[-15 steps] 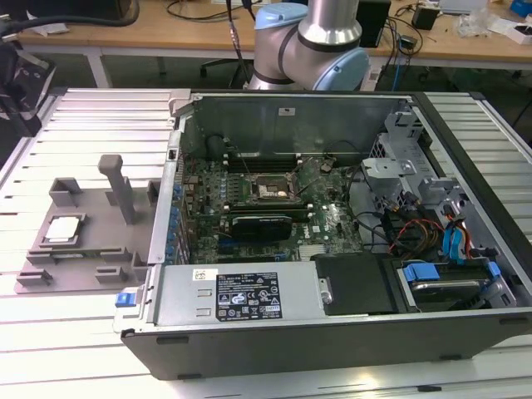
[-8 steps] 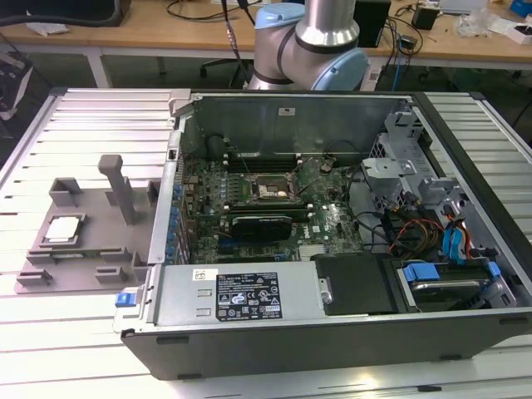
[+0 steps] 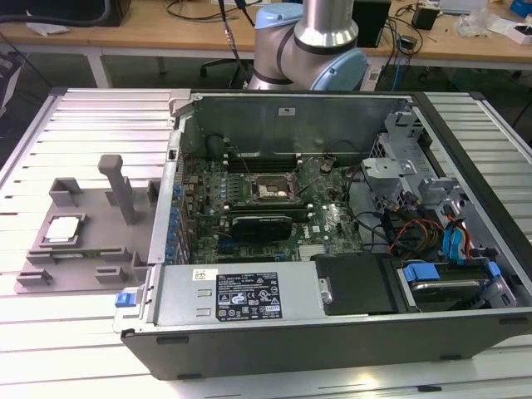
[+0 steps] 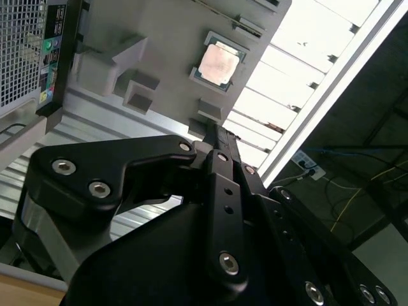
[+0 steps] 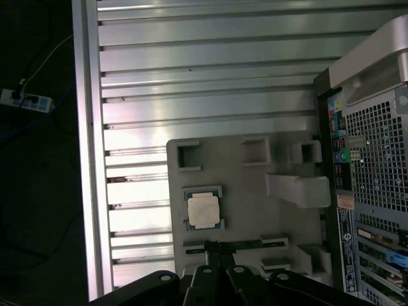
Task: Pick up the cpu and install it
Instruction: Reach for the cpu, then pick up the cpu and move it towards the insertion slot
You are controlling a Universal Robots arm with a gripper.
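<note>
The cpu (image 3: 62,230), a small square chip with a pale silver top, lies flat in a recess of the grey fixture tray (image 3: 91,253) on the exterior view's left. Both wrist views show the cpu (image 4: 220,64) (image 5: 204,210) from above. My black gripper (image 5: 220,247) (image 4: 212,127) hangs over the tray's edge, a short way off the chip and well above it. Its fingers are shut together with nothing between them. The open cpu socket (image 3: 268,193) sits on the motherboard inside the computer case (image 3: 332,316).
An upright grey post (image 3: 120,187) and several small blocks rise from the tray near the chip. The case's side wall (image 3: 170,199) stands between tray and motherboard. The ribbed aluminium table (image 3: 100,116) lies all around. Cables and drive bays (image 3: 440,241) fill the case's right side.
</note>
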